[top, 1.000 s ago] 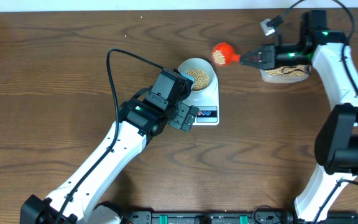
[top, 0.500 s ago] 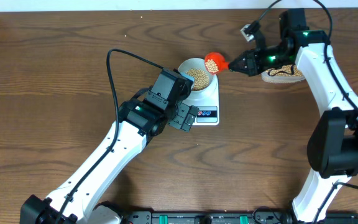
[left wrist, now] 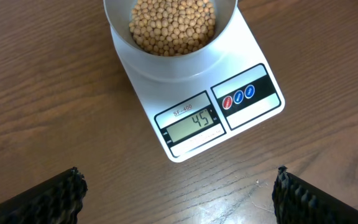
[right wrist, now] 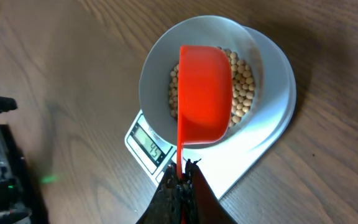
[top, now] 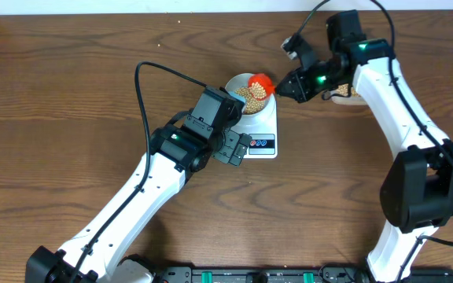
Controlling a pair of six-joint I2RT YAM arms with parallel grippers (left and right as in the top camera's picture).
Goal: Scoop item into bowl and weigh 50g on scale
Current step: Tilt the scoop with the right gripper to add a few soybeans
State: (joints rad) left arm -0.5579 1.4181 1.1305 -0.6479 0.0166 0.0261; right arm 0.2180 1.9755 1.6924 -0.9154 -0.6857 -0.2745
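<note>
**Entry: scoop over bowl, pour stage**

- Right claw [right wrist: 180,186]: pinched tight on the thin handle of the red scoop [right wrist: 204,93].
- Scoop's long axis: runs from the right claw leftward across the bench [top: 69,86] to the cup. The cup hangs over the right half of the bowl [right wrist: 160,56], inside its rim. Beans show in the cup's open mouth from overhead, so it seems only partly tipped.
- Bowl: stands on the far end of the scale [left wrist: 142,68], directly left of the right claw and just beside it.
- Beans [left wrist: 173,25]: a heap filling the bowl's bottom.
- Display [left wrist: 191,123]: reads 45, so a small top-up is judged to remain.
- Left claw [left wrist: 179,199]: spread wide and empty. It hovers on the near side of the scale, looking down at the display and apart from it.
- Nearer arm for the coming move: the right, already over the bowl. Any further dose turns on rolling the cup about its handle axis.
</note>
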